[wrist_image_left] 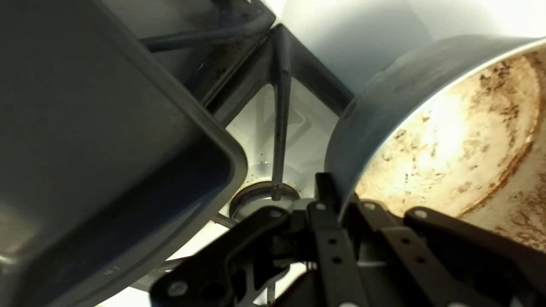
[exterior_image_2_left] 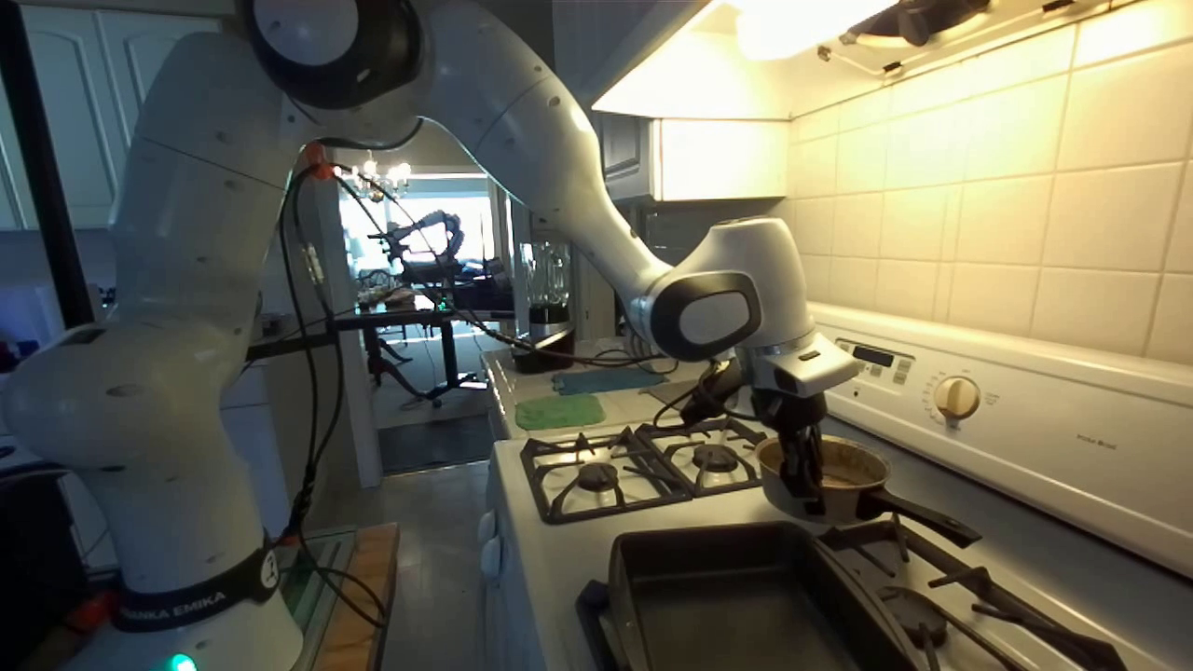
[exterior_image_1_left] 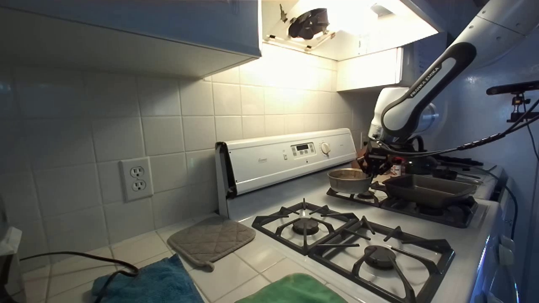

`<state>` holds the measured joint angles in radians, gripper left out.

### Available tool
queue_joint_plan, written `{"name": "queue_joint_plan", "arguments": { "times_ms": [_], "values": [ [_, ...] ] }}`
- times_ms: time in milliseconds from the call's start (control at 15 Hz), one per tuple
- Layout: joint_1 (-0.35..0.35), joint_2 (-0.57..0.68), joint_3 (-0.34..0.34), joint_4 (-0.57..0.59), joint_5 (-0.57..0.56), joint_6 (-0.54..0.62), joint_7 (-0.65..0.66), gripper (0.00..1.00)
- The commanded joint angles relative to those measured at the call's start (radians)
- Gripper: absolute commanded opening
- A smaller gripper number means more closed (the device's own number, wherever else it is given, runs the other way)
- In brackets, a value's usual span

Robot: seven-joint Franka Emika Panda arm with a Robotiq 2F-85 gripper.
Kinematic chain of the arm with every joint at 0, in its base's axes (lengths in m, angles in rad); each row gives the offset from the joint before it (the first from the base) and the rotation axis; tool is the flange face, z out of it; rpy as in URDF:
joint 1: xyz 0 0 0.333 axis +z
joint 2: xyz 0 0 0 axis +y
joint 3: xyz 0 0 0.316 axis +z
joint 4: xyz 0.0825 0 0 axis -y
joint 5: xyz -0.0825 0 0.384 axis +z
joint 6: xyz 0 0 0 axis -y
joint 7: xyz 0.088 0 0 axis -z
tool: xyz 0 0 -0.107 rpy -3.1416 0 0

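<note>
A small round saucepan [exterior_image_2_left: 862,457] with a dark handle [exterior_image_2_left: 932,520] is at a back burner, in both exterior views. Its grey outside and stained pale inside [wrist_image_left: 460,145] fill the right of the wrist view. My gripper [wrist_image_left: 343,198] is shut on the pan's wall: one finger [wrist_image_left: 326,187] lies outside, the other inside, mostly hidden behind the rim. In an exterior view my gripper [exterior_image_1_left: 370,171] points down at the saucepan [exterior_image_1_left: 348,184]. Whether the pan's base rests on the grate or hangs just above it, I cannot tell.
A dark rectangular roasting pan [wrist_image_left: 85,140] stands close beside the saucepan, on the front burner. Further along are bare grates [exterior_image_1_left: 305,225], a quilted potholder [exterior_image_1_left: 212,240], a blue towel [exterior_image_1_left: 151,282] and a green cloth [exterior_image_1_left: 294,290]. The control panel [exterior_image_1_left: 290,158] rises behind.
</note>
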<state>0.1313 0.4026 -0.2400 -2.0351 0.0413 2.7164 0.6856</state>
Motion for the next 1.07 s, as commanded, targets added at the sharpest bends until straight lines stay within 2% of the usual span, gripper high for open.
{"name": "queue_joint_plan", "arguments": {
  "times_ms": [0,533,1000],
  "values": [
    [-0.035,-0.015,0.007,-0.017,0.004,0.032,0.009,0.01],
    [-0.099,0.012,0.016,0.031,0.042,0.007,0.006,0.01],
    [-0.128,0.048,0.023,0.083,0.077,-0.032,0.003,0.01]
  ]
}}
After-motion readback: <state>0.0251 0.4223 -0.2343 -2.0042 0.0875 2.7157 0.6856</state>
